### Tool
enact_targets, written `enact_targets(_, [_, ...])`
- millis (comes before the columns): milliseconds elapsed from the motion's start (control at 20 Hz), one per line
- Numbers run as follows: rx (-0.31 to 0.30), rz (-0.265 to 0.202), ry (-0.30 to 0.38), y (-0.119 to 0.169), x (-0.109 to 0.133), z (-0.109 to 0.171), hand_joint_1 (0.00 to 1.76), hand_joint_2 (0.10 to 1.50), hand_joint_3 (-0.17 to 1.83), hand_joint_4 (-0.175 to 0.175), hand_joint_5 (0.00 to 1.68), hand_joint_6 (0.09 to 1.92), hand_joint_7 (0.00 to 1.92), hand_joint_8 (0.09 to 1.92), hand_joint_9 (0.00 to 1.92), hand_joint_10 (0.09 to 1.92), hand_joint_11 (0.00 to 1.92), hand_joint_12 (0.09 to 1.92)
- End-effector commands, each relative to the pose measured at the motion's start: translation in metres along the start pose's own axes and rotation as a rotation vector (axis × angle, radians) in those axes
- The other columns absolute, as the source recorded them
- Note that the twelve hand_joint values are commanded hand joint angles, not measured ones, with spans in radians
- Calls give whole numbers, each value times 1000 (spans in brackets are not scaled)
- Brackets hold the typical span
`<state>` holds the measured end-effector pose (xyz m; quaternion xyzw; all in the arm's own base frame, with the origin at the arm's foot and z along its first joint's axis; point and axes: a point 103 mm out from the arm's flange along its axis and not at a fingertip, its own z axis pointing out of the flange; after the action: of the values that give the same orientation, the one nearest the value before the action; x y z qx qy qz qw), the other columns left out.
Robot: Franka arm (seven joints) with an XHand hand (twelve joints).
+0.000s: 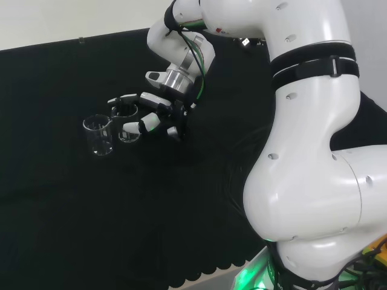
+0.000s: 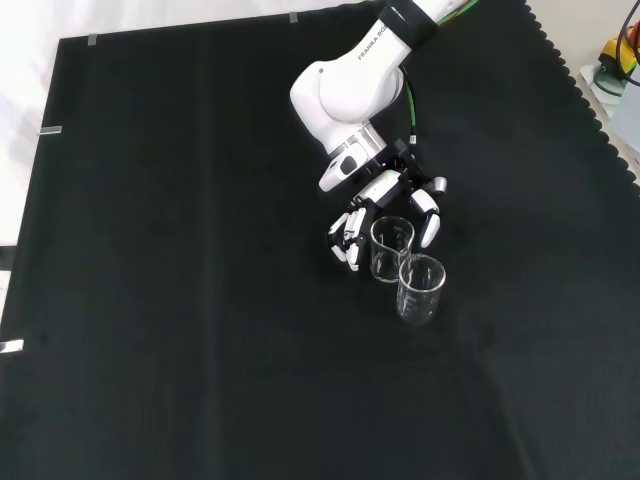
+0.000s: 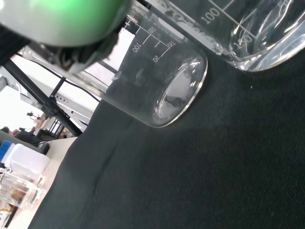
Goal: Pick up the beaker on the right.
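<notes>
Two clear beakers stand touching on the black table [image 2: 150,300]. The hand [image 2: 385,190] cups the farther beaker [image 2: 391,248], fingers [image 2: 346,238] spread apart on both sides, not yet clamped. Closing evenly should avoid knocking the nearer beaker [image 2: 421,288].

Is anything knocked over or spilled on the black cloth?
No. Both beakers, the farther beaker between the hand's fingers and the nearer beaker beside it, stand upright and look empty, and the cloth looks dry.
</notes>
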<state>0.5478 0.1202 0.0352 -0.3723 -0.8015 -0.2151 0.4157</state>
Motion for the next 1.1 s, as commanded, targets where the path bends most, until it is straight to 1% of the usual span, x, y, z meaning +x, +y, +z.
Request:
enact_targets(50, [2,0,1,-1,0,0,924,320,1051,-39,482,87,423,622,518,594,27,1366])
enact_targets(200, [-7,5,1,-1,-1,1,922,326,1050,-35,526,92,450,630,537,597,40,1366])
enact_targets(350, [-16,10,1,1,-2,2,921,340,1039,-32,570,147,507,615,580,575,67,1351])
enact_targets(400, [-19,12,1,1,-2,3,920,346,1033,-32,567,195,526,602,596,559,76,1347])
enact_targets(550, [-22,14,1,3,-3,4,916,353,1030,-30,494,424,550,586,619,536,94,1345])
enact_targets(700, [-28,13,1,5,-3,5,914,356,1029,-31,450,545,553,590,623,536,102,1347])
enact_targets(1100, [-47,6,25,6,-3,7,913,358,1029,-32,434,594,552,594,624,540,110,1347])
